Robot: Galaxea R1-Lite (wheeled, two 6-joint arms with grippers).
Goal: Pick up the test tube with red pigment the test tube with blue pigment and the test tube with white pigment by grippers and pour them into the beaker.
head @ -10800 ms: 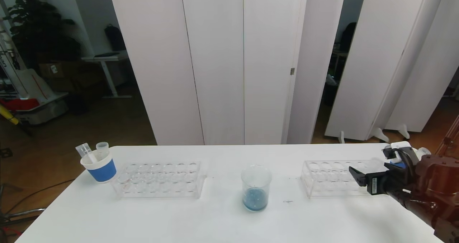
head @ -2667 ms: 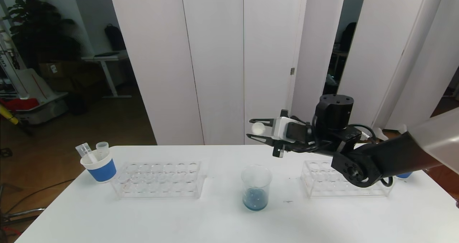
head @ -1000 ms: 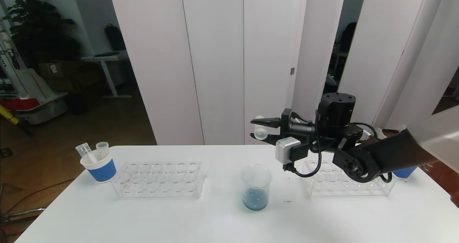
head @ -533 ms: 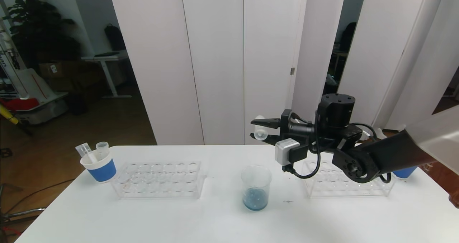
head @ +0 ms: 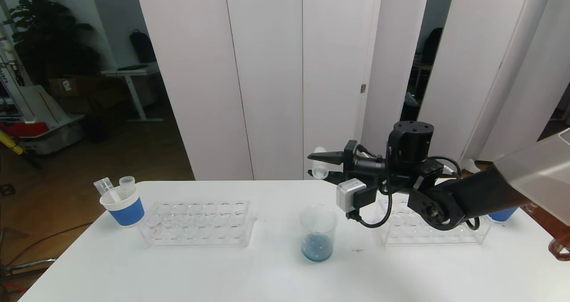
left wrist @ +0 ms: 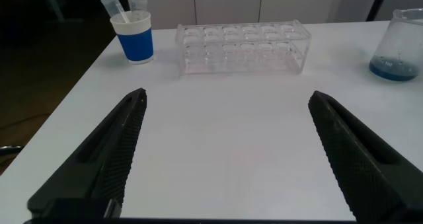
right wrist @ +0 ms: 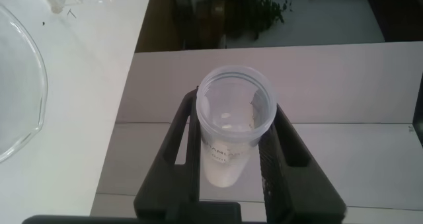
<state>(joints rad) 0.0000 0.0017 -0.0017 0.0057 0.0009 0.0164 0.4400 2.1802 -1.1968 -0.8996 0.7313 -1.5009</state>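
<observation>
Above and just behind the beaker (head: pixel 318 233), the right end effector (head: pixel 321 167) grips a clear test tube (right wrist: pixel 232 126) holding pale pigment, tipped on its side. To pour well, I judge the tube mouth should come squarely over the beaker rim before tilting further. Left end effector (left wrist: pixel 225 158) hovers wide open above the tabletop (left wrist: pixel 225 125).

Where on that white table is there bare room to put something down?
The whole near strip of the table in front of both racks is bare. So are the gaps between the left rack and the beaker, and between beaker and right rack. The left far corner holds a blue-banded cup; the right gripper hovers above the beaker.
</observation>
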